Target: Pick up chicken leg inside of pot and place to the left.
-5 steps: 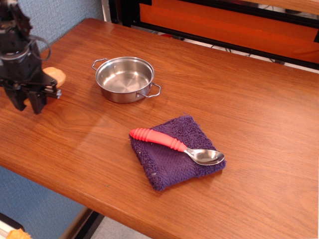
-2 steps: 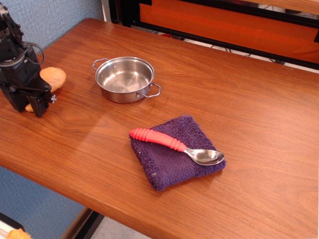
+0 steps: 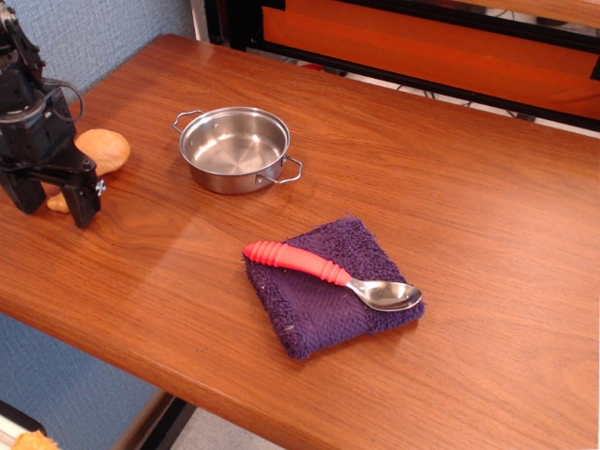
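The chicken leg (image 3: 103, 149), a tan-orange toy drumstick, lies on the table at the far left, well left of the pot. Its thin bone end points toward the front left and shows between my fingers. My gripper (image 3: 54, 200) is open, one black finger on each side of the bone end, and it does not clamp the leg. The pot (image 3: 234, 149) is a small shiny steel pot with two wire loop handles. It stands upright and empty at the left middle of the table.
A purple cloth (image 3: 328, 286) lies at the table's front middle with a red-handled metal spoon (image 3: 328, 275) on it. The table's left edge runs just beside my gripper. An orange and black frame (image 3: 431, 47) stands behind the table.
My fingers have spread apart and let go of the chicken leg. The leg now lies on the table and shows more fully beside the gripper. Pot, cloth and spoon have not moved.
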Action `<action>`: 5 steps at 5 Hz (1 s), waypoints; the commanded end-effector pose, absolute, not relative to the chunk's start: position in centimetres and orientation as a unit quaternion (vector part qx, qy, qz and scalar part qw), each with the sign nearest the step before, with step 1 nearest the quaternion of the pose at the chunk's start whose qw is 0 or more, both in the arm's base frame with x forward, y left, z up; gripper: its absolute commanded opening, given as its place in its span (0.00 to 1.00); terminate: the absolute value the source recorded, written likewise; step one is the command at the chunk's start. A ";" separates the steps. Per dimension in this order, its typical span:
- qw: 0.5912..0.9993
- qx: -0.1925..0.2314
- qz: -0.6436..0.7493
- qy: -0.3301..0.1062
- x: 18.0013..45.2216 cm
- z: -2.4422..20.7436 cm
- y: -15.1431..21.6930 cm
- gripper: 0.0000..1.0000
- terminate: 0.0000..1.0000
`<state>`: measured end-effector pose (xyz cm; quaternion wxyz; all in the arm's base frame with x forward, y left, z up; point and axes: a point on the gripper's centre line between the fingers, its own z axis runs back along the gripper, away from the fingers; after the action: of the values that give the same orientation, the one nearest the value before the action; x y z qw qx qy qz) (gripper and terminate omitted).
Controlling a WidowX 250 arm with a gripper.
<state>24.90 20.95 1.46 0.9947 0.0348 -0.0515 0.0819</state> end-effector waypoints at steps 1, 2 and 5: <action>0.989 0.088 0.085 -0.081 26.7 7.7 19.7 1.00 0.00; 0.987 0.101 0.063 -0.106 27.1 9.8 15.6 1.00 0.00; 0.988 -0.007 0.035 -0.149 31.8 12.2 1.2 1.00 0.00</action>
<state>31.78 0.33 10.45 0.9917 -0.0085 -0.1246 0.0318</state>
